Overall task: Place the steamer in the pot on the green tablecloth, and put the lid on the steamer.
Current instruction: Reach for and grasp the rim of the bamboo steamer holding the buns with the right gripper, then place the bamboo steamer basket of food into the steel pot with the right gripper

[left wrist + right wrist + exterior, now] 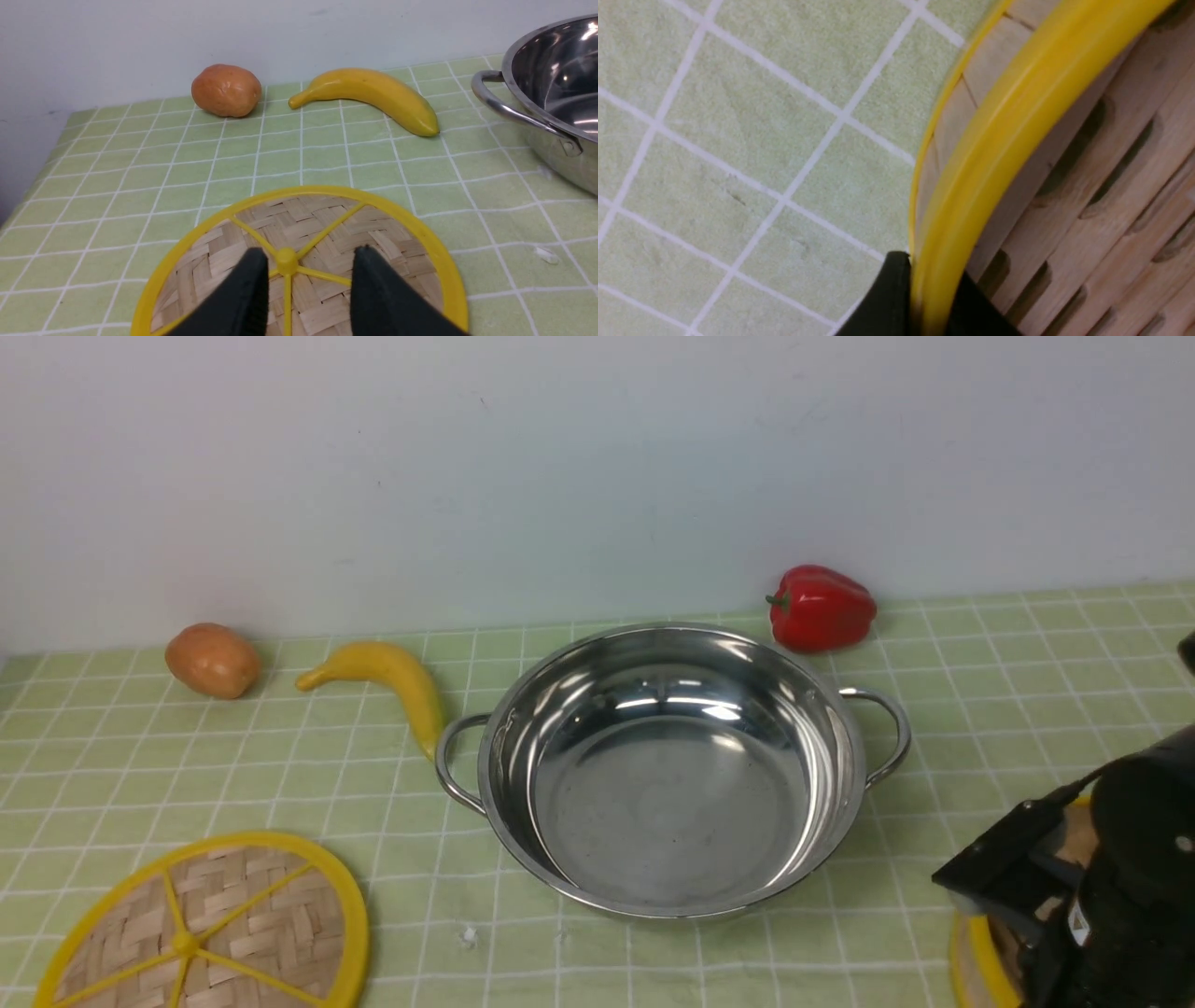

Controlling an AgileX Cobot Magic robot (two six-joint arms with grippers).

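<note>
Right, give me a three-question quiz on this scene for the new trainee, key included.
1. True or false: the pot is empty.
2. Which lies closest to the pot's left handle? A potato, B banana, C red pepper.
3. Fill in: the right fingers clamp the steamer by its yellow ____.
Key: 1 true; 2 B; 3 rim.

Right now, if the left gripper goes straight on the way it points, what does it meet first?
Most likely the lid, near its middle; how far the left gripper hangs above it is unclear.
</note>
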